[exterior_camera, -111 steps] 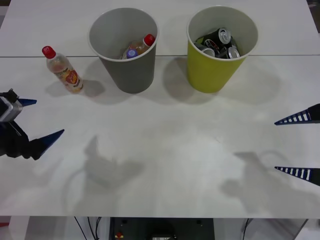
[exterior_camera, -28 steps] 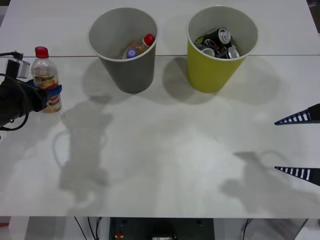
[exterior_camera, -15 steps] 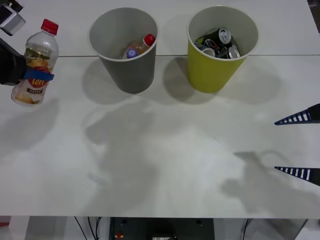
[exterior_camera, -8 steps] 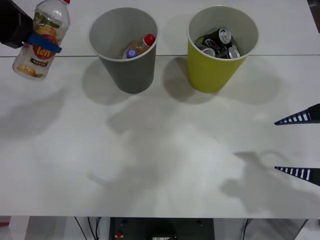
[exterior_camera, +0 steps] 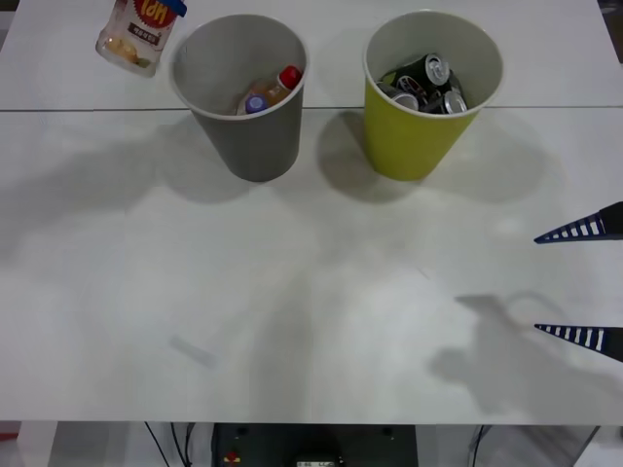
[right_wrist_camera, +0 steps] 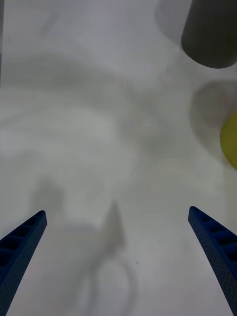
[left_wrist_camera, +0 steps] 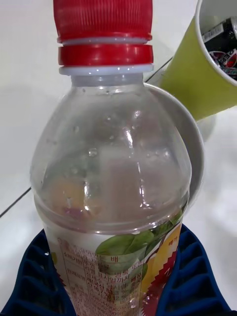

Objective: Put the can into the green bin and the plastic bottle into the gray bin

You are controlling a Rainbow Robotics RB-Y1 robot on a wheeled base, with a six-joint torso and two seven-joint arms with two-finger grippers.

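Left jaws (left_wrist_camera: pixel 116 286) around one plastic bottle (left_wrist_camera: pixel 111 187); two bins.

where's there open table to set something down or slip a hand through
Bare: the wide table in front of both bins, left of the open right hand. Crowded: the back row, gray bin beside green bin, left hand holding the plastic bottle beside the gray rim.

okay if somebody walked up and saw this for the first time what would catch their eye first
Probably the plastic bottle held up in the air, clamped in the left gripper just beside the gray bin at the table's far left. Next come the two tall bins side by side: the gray one with two bottles already inside, the green bin holding several dark cans. The right gripper waits open at the table's right edge.
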